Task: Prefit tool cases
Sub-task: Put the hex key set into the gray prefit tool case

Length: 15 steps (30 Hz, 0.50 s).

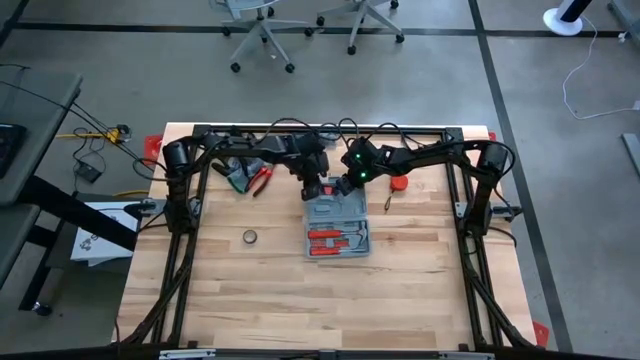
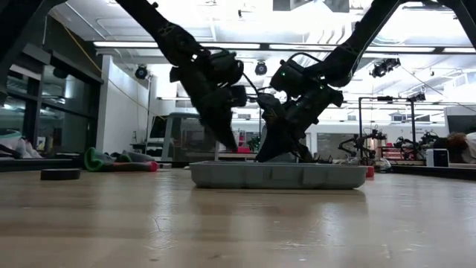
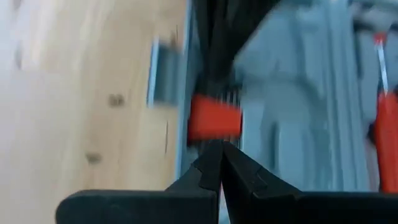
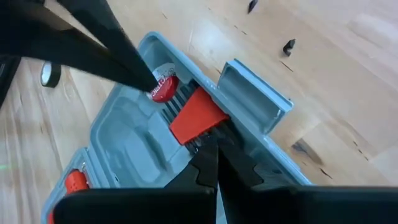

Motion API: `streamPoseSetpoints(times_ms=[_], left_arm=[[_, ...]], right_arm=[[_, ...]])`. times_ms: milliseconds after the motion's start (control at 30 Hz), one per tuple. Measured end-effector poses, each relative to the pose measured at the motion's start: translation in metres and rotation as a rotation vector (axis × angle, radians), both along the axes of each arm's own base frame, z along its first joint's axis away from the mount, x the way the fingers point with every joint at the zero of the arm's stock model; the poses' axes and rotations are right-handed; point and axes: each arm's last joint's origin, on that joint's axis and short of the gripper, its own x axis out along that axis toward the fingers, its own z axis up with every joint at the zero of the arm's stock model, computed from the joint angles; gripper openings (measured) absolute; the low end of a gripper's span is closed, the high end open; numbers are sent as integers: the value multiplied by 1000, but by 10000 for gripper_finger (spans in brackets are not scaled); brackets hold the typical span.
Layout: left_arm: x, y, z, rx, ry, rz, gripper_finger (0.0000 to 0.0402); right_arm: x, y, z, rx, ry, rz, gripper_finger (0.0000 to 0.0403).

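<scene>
The blue-grey tool case (image 1: pixel 337 225) lies open and flat mid-table. Red-handled tools (image 1: pixel 338 240) fill its near half. In the far half (image 4: pixel 134 134), beside the edge with the latch flap (image 4: pixel 255 93), lies a small tool (image 4: pixel 186 109). It has a red body, black ribs and a round red-and-white end. My right gripper (image 4: pixel 211 155) is shut with its tips at the red body. My left gripper (image 3: pixel 221 155), also shut, reaches toward the tool's round end from the other side. In the high view both grippers meet over the case's far edge (image 1: pixel 332 190). My left gripper holds its shut fingertips above the tool's round red-and-white end (image 4: pixel 163 87), slanting down from the far left. The tool lies in the case. My right gripper sets its shut fingertips against the tool's red body (image 4: pixel 198 124), slanting down from the far right. I cannot tell whether they pinch it.
Red-handled pliers (image 1: pixel 258 180) and a dark green thing (image 1: pixel 236 172) lie far left of the case. A small tape roll (image 1: pixel 249 236) sits to the case's left. A red object (image 1: pixel 398 183) and small dark bits (image 1: pixel 385 205) lie to its right. Bare wood fills the table's near half.
</scene>
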Motion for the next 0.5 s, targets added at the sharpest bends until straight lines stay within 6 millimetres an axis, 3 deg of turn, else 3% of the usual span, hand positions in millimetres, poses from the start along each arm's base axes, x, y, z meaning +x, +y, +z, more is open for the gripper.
streamPoseSetpoints(times_ms=[133, 500], left_arm=[[10, -6, -3, 10, -53, -39, 0], [24, -13, -45, -92, 9, -49, 0]], right_arm=[[0, 0, 0, 0, -1, 0, 0], [-1, 1, -1, 16, 15, 9, 0]])
